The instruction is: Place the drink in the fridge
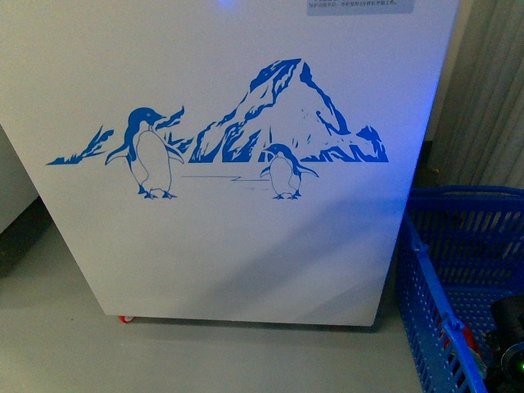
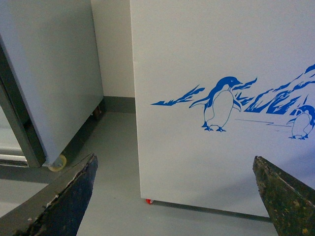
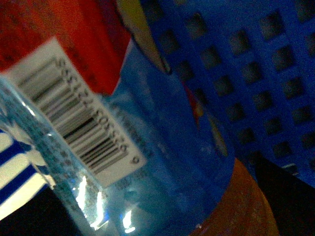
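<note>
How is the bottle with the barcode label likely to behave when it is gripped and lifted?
The bottle is probably slippery: its glossy wrap shows bright glare. Its side curves, so it may roll if laid down. The thin film wrap hints at soft plastic that could dent under a hard squeeze; how full it is cannot be seen.

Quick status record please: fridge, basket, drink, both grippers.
fridge: white, penguin print, directly ahead; lid out of frame
basket: blue mesh, on the floor right of the fridge
drink: bottle, red-blue label with barcode, close before right wrist camera, basket mesh behind
left gripper: open, empty, facing the fridge
right gripper: fingers not in view; dark arm part over the basket
</note>
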Robot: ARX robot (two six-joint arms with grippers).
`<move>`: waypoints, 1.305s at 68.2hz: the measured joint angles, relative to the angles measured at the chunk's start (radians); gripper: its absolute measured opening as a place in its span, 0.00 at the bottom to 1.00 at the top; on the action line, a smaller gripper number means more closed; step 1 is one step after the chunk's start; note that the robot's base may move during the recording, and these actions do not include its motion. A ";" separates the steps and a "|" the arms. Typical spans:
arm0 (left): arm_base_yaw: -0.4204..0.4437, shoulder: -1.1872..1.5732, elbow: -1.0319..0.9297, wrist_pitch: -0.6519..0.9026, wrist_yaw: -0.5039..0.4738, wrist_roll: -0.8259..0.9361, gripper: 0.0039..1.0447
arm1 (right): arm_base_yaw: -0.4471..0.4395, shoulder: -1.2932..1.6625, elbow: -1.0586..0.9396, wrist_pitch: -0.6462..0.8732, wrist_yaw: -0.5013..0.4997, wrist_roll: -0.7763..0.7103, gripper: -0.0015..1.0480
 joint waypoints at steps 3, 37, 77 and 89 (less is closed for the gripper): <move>0.000 0.000 0.000 0.000 0.000 0.000 0.92 | 0.002 0.002 -0.004 -0.010 0.019 -0.005 0.89; 0.000 0.000 0.000 0.000 0.000 0.000 0.92 | -0.008 -0.218 -0.257 0.105 0.222 -0.199 0.44; 0.000 0.000 0.000 0.000 0.000 0.000 0.92 | 0.011 -1.309 -0.838 0.124 0.174 -0.277 0.42; 0.000 0.000 0.000 0.000 0.000 0.000 0.92 | 0.007 -1.703 -0.876 0.001 0.110 -0.229 0.42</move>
